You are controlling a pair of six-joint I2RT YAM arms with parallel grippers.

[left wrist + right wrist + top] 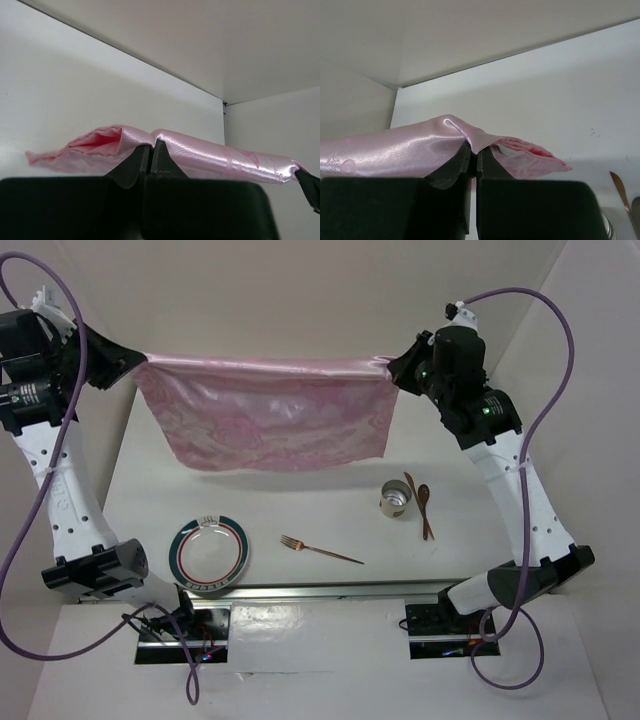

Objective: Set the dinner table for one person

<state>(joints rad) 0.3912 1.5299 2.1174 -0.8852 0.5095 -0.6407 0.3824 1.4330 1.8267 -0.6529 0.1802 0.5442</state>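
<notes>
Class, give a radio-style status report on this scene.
Left gripper, right gripper: both shut on pink cloth, stretched between them above dinner table. Plate, fork, cup, two utensils on table nearer bases.

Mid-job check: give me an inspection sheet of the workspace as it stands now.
Surface: white table, rail along its near edge.
Job's things: pink cloth held taut between the claws over the far side; plate, fork, cup, knife and spoon lie nearer, clear of it.
Clutter: nothing seen.
Claws: left claw and right claw each shut on a cloth corner.
Cables: purple cables loop beside both arms, off the cloth.
Surroundings: white walls on three sides.
</notes>
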